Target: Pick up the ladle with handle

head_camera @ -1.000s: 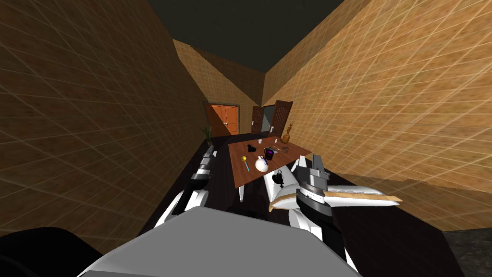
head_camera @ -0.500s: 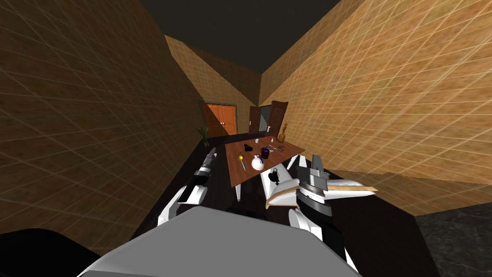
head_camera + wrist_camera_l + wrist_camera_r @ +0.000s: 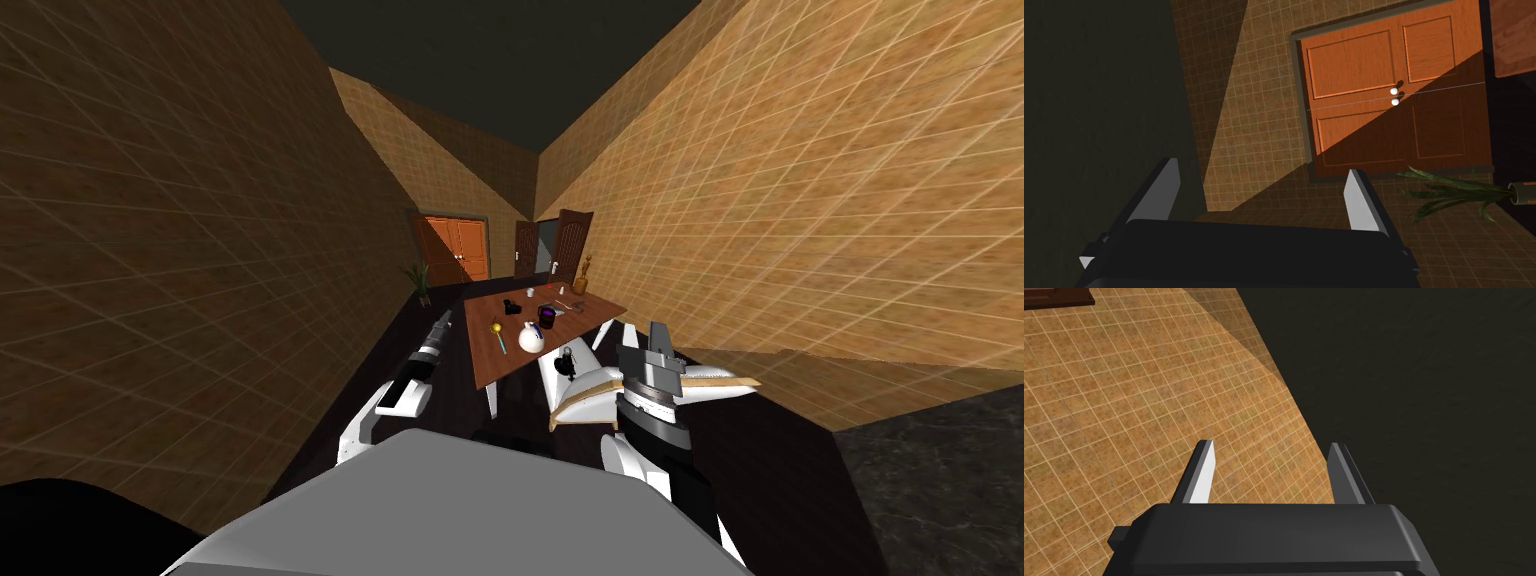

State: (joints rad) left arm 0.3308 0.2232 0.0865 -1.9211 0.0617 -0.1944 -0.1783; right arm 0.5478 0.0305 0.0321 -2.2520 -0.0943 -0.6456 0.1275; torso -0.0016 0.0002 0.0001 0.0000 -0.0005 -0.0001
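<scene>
My whole view has swung since a second ago. The brown wooden table (image 3: 487, 362) now sits slightly further toward 11 o'clock and looks smaller, which is my base moving, not the furniture.

The ladle, a yellow round bowl on a light blue handle (image 3: 498, 336), lies flat on the table's near left part. It is at 10 o'clock of the white round jug (image 3: 531, 341), with its handle end nearer me, which I judge leaves it free to grip.

The left gripper (image 3: 1261, 167) is spread and empty, off the table's left edge at 9 o'clock of the ladle, facing the orange double door (image 3: 1364, 65). The right gripper (image 3: 1270, 445), likewise spread and empty, is raised at 2 o'clock of the white chair (image 3: 585, 395). Both seem carried clear for driving.
</scene>
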